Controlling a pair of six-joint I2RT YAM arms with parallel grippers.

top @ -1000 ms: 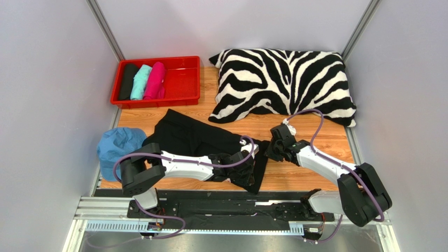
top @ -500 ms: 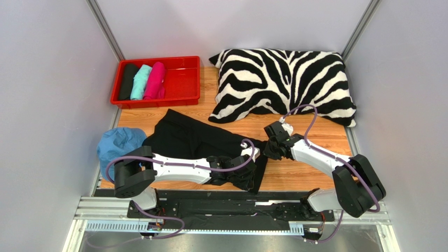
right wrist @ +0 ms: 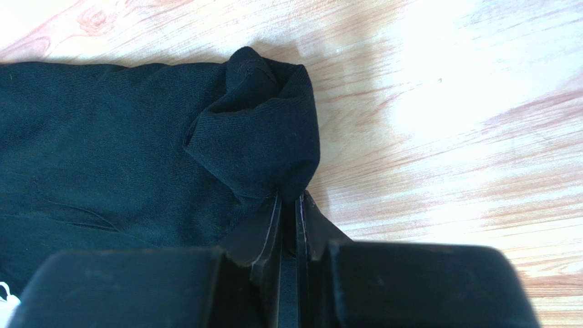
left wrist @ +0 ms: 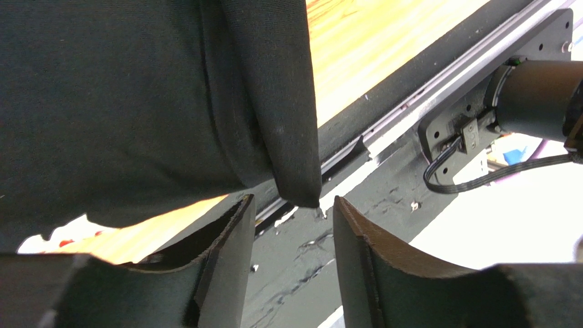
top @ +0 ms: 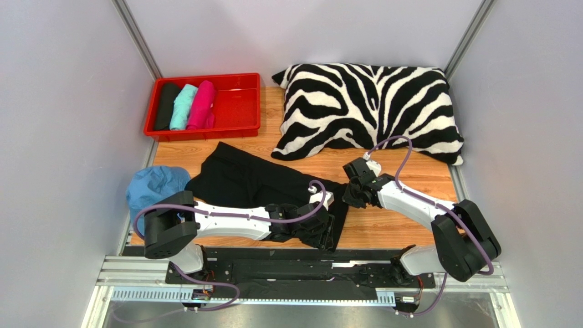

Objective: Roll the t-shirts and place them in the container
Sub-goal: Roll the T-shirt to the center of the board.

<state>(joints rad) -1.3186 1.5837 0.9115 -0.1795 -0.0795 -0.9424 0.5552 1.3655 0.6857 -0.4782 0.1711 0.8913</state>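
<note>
A black t-shirt (top: 250, 179) lies spread on the wooden table, between the two arms. My left gripper (top: 323, 231) is at its near right corner, by the table's front edge. In the left wrist view that gripper (left wrist: 293, 207) stands open. The shirt's folded corner (left wrist: 287, 137) hangs just beyond the fingertips, touching neither. My right gripper (top: 351, 193) sits at the shirt's far right edge. In the right wrist view it (right wrist: 287, 199) is shut on a bunched pinch of the black fabric (right wrist: 260, 130). Black (top: 166, 106), teal (top: 183, 106) and pink (top: 202, 104) rolled t-shirts lie in the red tray (top: 239, 102).
A zebra-striped pillow (top: 369, 109) fills the back right of the table. A light blue cap (top: 154, 189) lies at the left edge, beside the left arm. The black base rail (top: 301, 270) runs along the front edge. Grey walls close in both sides.
My left gripper has opened and let go of the shirt's near corner. The right gripper has tightened on the fabric.
</note>
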